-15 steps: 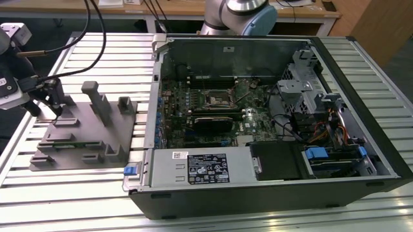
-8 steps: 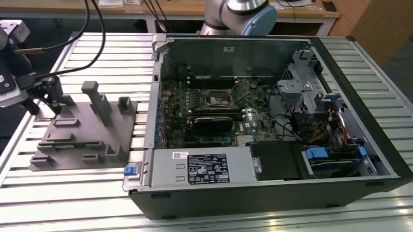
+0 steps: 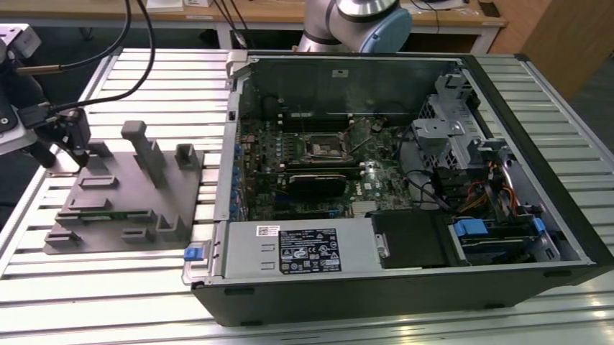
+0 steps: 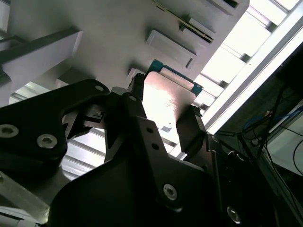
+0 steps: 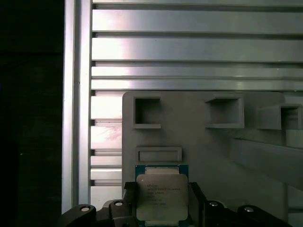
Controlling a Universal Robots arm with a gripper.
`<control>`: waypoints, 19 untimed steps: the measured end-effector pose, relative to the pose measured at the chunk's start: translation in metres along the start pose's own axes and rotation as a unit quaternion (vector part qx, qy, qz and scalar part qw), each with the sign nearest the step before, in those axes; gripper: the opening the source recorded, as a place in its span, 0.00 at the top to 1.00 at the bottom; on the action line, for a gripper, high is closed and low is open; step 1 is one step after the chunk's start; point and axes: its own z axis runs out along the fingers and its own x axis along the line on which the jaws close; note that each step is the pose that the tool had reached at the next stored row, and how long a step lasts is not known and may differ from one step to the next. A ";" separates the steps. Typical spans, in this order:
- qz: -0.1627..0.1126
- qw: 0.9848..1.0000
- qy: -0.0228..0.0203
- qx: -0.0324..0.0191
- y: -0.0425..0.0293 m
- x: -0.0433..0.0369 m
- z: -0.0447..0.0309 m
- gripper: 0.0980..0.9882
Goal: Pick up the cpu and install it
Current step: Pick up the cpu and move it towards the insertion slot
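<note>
The cpu (image 5: 162, 196) is a small square chip with a pale silver top and a thin teal-green edge. It sits at the corner of the grey fixture (image 5: 199, 137), close to that plate's edge. My gripper (image 5: 163, 205) has a black finger pressed against each side of the chip. In the second wrist view the cpu (image 4: 168, 101) shows between the same dark fingers (image 4: 189, 127). In the exterior view my gripper (image 3: 62, 157) stands at the far corner of the grey fixture (image 3: 125, 198), on the exterior view's left. The black-framed socket (image 3: 321, 147) lies on the motherboard inside the open computer case.
The open computer case (image 3: 403, 287) fills the exterior view's middle and right, with a black heatsink block (image 3: 315, 183), drive bays and cables inside. Upright grey posts (image 3: 144, 147) rise from the fixture beside my gripper. All of it rests on a slatted aluminium table (image 3: 96, 302).
</note>
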 end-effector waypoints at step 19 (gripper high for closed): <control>0.000 1.000 0.000 0.000 0.0004 -0.0003 -0.0097 0.52</control>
